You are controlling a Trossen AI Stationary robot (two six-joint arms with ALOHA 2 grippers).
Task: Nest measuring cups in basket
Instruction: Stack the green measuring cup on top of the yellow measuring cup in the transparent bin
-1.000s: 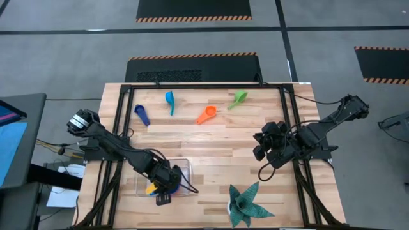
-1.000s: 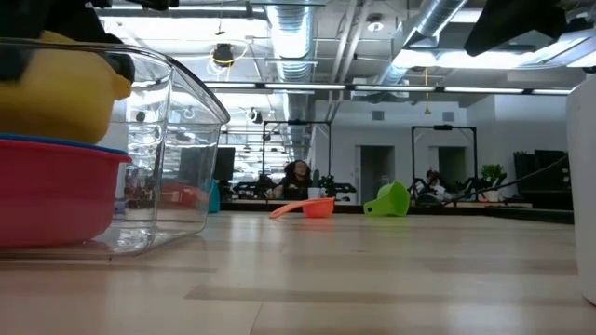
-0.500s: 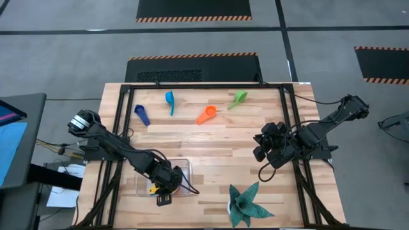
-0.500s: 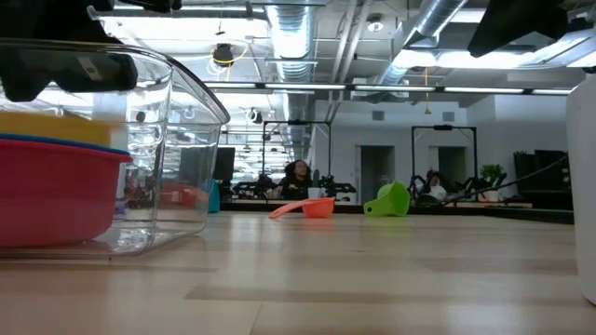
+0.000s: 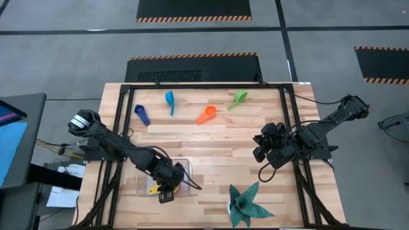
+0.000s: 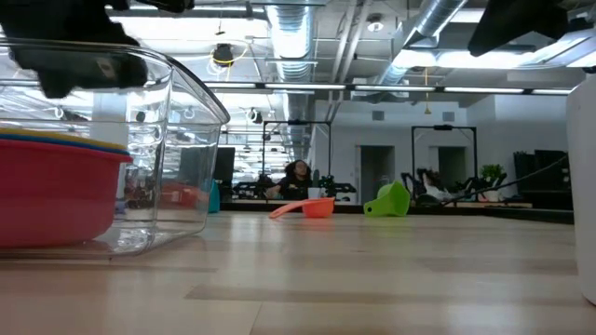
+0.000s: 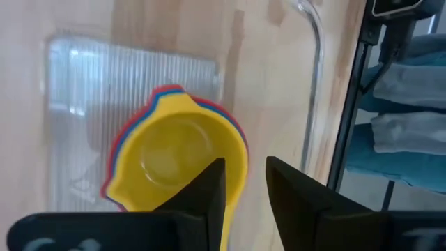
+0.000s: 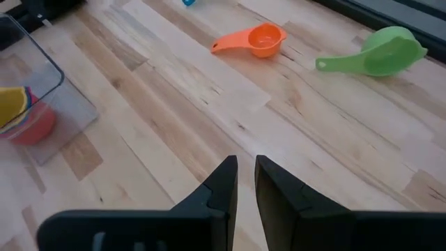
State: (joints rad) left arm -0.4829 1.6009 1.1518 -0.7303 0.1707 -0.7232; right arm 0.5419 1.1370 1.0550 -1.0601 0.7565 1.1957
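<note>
Left gripper (image 7: 245, 183) hovers slightly parted over yellow cup (image 7: 178, 160) in basket (image 7: 125, 66)

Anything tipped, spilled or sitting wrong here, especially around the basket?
Nothing stands out. The yellow cup sits level, nested in the red cup inside the basket. Four other cups lie apart on the table, none spilled or damaged.

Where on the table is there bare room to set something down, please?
Bare wood lies between the orange cup and the basket, across to the right claw. The basket corner is crowded: left claw, yellow cup. The plant fills part of the near edge.
</note>
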